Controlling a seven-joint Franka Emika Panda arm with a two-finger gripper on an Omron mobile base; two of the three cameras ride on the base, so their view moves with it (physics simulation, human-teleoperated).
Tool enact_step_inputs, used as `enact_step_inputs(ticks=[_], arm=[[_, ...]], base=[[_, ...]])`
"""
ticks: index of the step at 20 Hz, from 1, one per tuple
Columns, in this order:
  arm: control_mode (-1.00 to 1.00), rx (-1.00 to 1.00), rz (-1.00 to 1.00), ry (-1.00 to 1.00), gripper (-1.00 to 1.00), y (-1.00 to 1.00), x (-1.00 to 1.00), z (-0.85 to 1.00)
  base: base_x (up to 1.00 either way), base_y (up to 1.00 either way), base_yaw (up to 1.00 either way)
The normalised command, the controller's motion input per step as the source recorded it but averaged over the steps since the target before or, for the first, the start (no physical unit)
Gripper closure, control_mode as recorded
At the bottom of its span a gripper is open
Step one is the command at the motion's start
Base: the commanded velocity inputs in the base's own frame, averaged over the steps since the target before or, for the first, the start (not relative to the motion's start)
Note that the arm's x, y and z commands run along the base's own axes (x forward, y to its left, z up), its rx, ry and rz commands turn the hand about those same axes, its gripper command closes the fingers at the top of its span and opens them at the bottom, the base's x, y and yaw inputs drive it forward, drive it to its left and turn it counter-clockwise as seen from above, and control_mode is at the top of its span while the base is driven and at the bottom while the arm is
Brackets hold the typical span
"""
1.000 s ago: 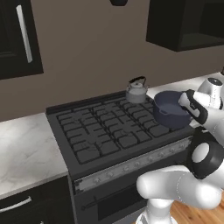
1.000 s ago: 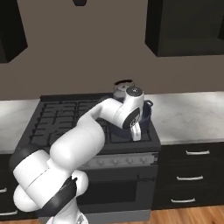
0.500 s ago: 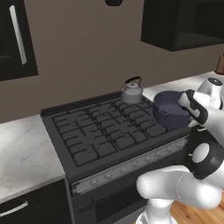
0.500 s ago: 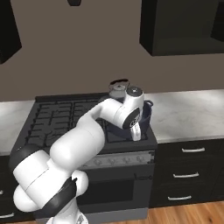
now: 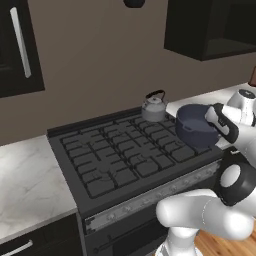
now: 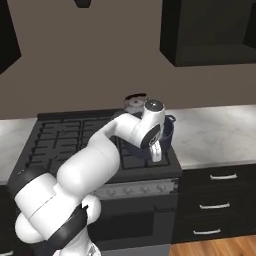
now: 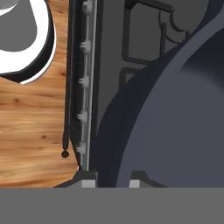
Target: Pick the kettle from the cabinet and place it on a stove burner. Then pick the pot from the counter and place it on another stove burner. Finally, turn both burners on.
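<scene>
The pot (image 5: 194, 125) hangs just above the front right corner of the stove (image 5: 120, 155), its rim pinched by the gripper (image 7: 111, 180) at the near edge, with the bowl reaching away from the gripper over the grates. The jaws are pressed nearly together on the thin wall. The kettle (image 5: 153, 107) already stands on a rear burner beyond the pot, apart from it. The counter (image 6: 215, 132) lies to the gripper's right. In the hand view the knob row (image 7: 84, 81) runs just beside the gripper.

Risks, as judged:
- The grip holds one side of the rim only; the pot may tilt or slip from the fingertips.
- If released off-centre, the pot may rock on the grate or overhang the front edge.
- Lowering too far forward could strike the knobs.
</scene>
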Motion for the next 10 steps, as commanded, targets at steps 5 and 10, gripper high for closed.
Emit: enact_step_inputs(ticks=[5,10], arm=[[1.00,0.00,0.00,0.00,1.00,0.00,0.00,0.00],[1.00,0.00,0.00,0.00,1.00,0.00,0.00,0.00]], base=[[0.32,-0.02,0.00],[0.15,-0.08,0.00]])
